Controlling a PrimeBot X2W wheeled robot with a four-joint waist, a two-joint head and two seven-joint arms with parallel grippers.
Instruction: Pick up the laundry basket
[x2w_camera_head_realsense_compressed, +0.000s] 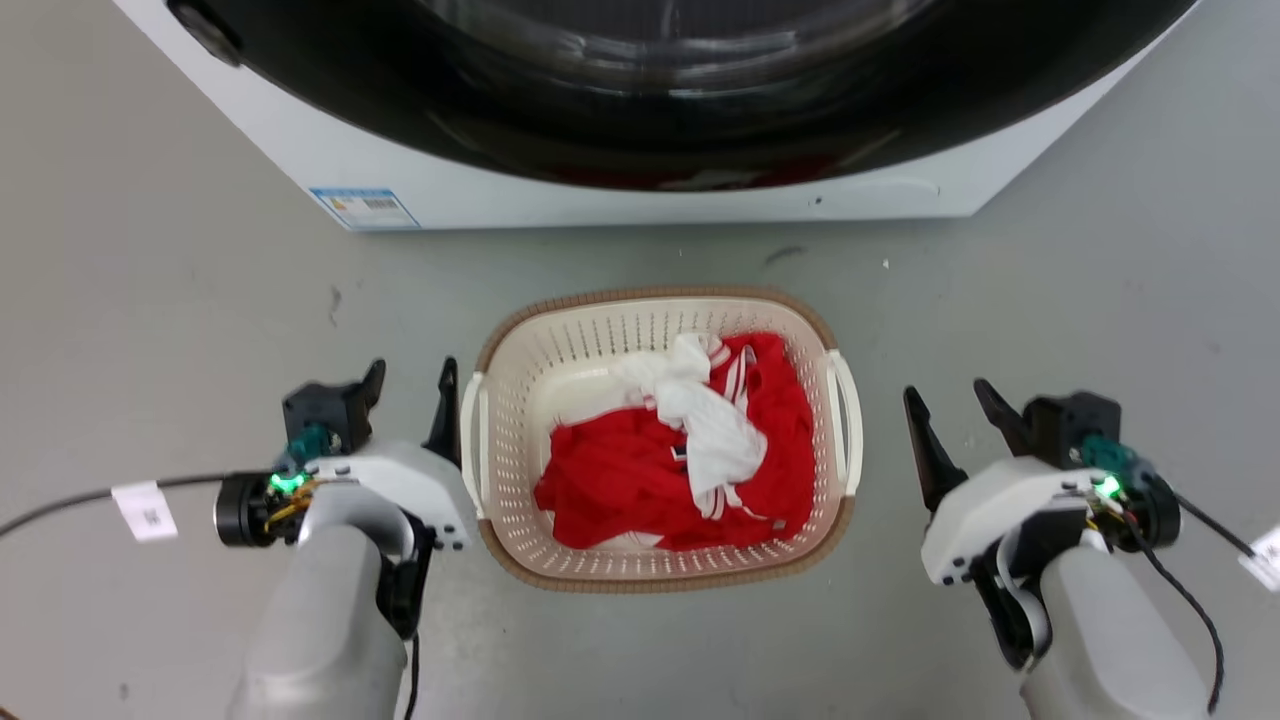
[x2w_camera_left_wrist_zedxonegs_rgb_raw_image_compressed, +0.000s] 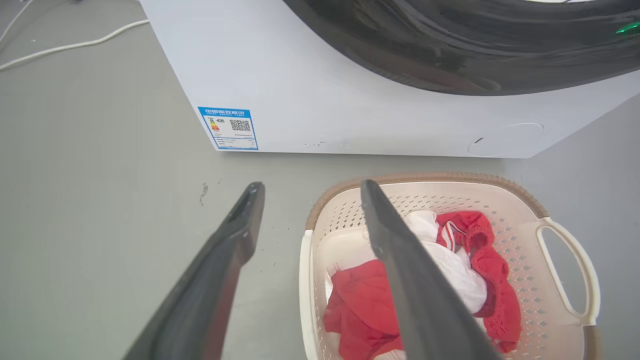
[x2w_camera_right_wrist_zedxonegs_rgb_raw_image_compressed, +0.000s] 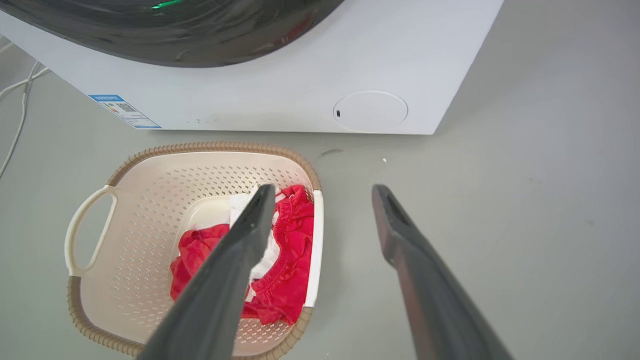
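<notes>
In the head view, the washing machine (x2w_camera_head_realsense_compressed: 600, 200) runs across the top of the frame. It carries a blue-edged label (x2w_camera_head_realsense_compressed: 365, 208) at its lower left corner, with print too small for me to read. The laundry basket (x2w_camera_head_realsense_compressed: 570, 350) sits on the grey floor (x2w_camera_head_realsense_compressed: 150, 300) at frame centre, holding red clothes (x2w_camera_head_realsense_compressed: 620, 480) and a white garment (x2w_camera_head_realsense_compressed: 700, 410). Bare floor lies open on both sides and below it.

My left gripper (x2w_camera_head_realsense_compressed: 413, 366) is at lower left with its fingers spread. Its inner finger is just beside the basket's left handle, and I cannot tell whether they touch. My right gripper (x2w_camera_head_realsense_compressed: 944, 388) is at lower right, also spread, with a strip of floor between it and the right handle.

In the left wrist view, the label (x2w_camera_left_wrist_zedxonegs_rgb_raw_image_compressed: 228, 128) shows a QR code. The basket's near edge appears between the parted fingers of the left gripper (x2w_camera_left_wrist_zedxonegs_rgb_raw_image_compressed: 312, 184). A white cable (x2w_camera_left_wrist_zedxonegs_rgb_raw_image_compressed: 65, 46) lies at upper left.

In the right wrist view, the right gripper (x2w_camera_right_wrist_zedxonegs_rgb_raw_image_compressed: 324, 187) frames the basket's near edge beside its left finger, with open floor on the right.
</notes>
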